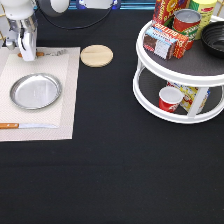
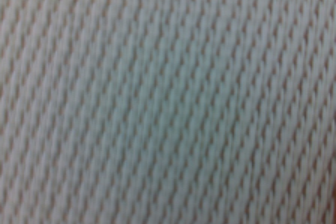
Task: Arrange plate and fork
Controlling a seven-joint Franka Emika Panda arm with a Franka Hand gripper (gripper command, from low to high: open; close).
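Gripper (image 1: 27,54) down at the fork (image 1: 47,52) on the placemat's (image 1: 65,100) top edge, jaws' state unclear, can't tell, plate (image 1: 35,91) centred on placemat, knife (image 1: 25,125) below it

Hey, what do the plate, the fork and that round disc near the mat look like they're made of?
The plate looks like polished metal: silvery and reflective. The fork, under the gripper, seems to have metal tines and an orange-brown handle, probably wood. The disc looks like pale, matte wood.

Open black table (image 1: 110,165); tiered stand (image 1: 182,75) perhaps obstructive.
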